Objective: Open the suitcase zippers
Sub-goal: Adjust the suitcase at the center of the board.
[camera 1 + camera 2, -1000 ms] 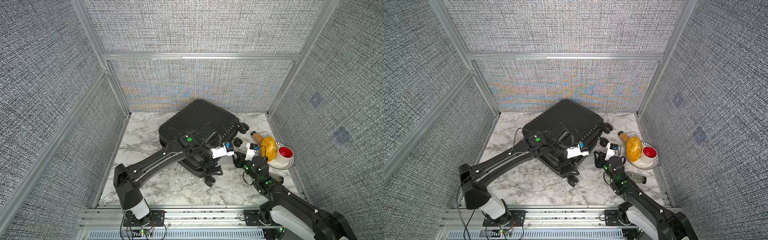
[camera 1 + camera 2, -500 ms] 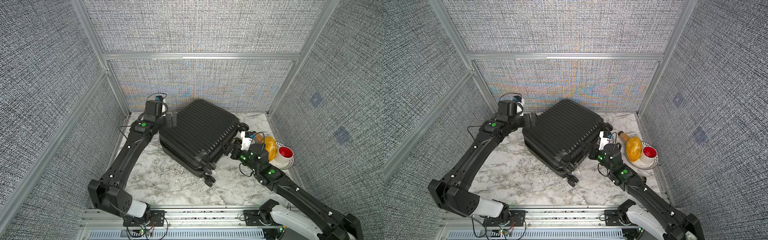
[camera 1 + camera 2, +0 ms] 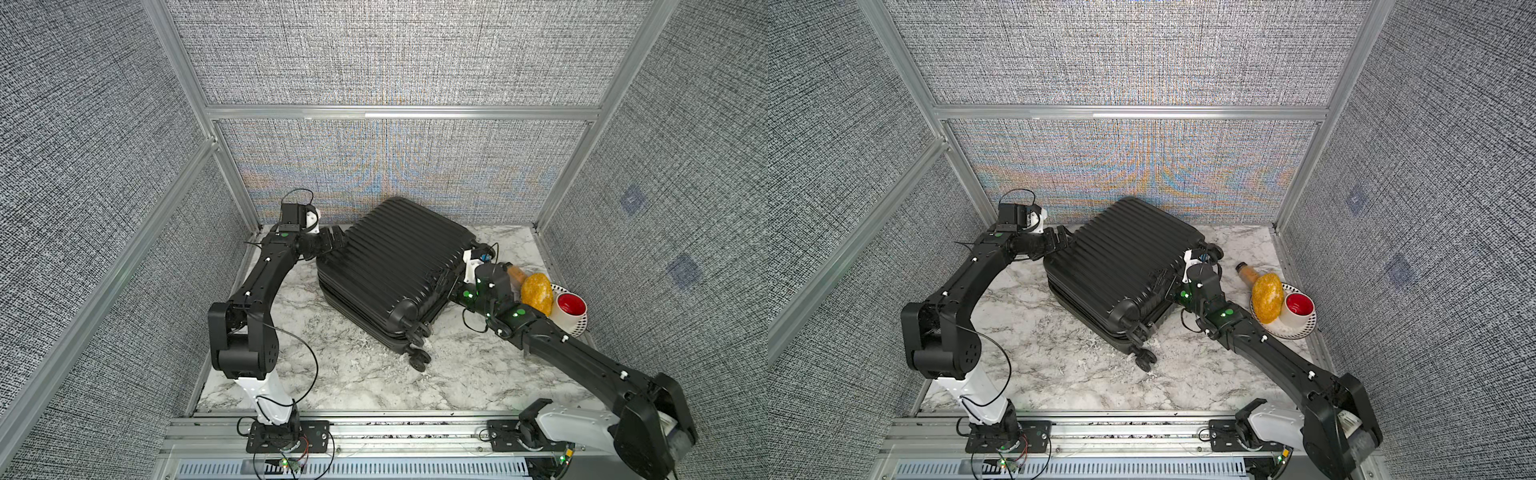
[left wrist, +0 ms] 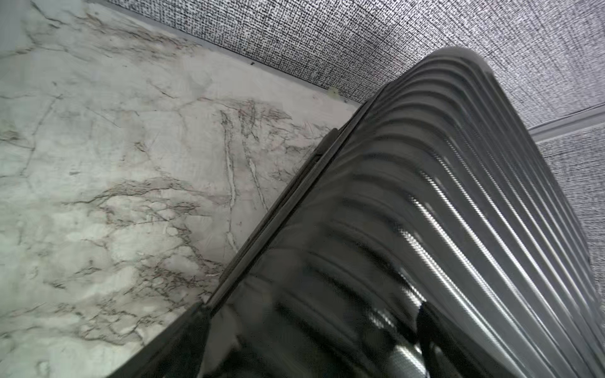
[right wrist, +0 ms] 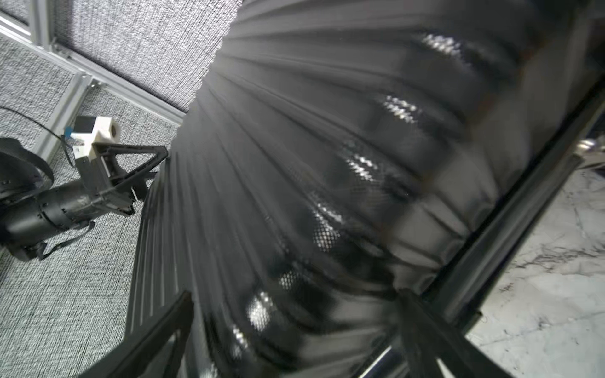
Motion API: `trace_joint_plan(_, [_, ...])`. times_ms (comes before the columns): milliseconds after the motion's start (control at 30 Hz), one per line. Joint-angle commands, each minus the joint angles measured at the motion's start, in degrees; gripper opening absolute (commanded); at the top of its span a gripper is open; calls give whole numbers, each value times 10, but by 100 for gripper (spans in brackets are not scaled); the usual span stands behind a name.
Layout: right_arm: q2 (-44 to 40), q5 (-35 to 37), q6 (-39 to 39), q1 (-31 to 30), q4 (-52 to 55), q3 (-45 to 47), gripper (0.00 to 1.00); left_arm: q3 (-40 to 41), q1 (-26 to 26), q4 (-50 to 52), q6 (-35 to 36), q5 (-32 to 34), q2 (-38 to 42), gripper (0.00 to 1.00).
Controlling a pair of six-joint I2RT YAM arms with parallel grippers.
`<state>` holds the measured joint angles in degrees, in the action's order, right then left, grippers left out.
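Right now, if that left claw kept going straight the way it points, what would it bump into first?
The suitcase: the left gripper points at its ribbed shell, at the end away from the wheels. It looks almost against it already; whether they touch, I cannot tell.

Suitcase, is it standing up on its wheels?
No, the suitcase lies flat on the marble table, its ribbed shell facing up.
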<state>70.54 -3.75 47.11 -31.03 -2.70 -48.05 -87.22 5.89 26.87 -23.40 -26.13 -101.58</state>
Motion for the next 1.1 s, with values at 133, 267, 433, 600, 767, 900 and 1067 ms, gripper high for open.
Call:
trace_joint_plan(133, [55, -25, -24, 20, -3, -47, 98, 101, 9, -81, -29, -148, 55, 99])
trace_joint_plan(267, [101, -60, -54, 59, -9, -90, 98, 168, 33, -102, -41, -136, 135, 99])
trace_joint_plan(433, [198, -126, -125, 96, 2, -198, 98, 260, 91, -137, -69, -114, 234, 99])
trace_joint_plan(600, [300, -152, -191, 106, 57, -327, 98, 346, 190, -196, -103, -91, 294, 99])
trace_joint_plan(767, [309, -17, -220, 120, 113, -405, 98, 377, 205, -115, -78, 30, 381, 99])
trace_joint_plan(900, [238, 106, -230, 125, 112, -395, 98, 382, 194, -69, -44, 201, 498, 99])
trace_joint_plan(1067, [103, 135, -195, 112, 88, -254, 98, 332, 96, -30, -37, 264, 476, 99])
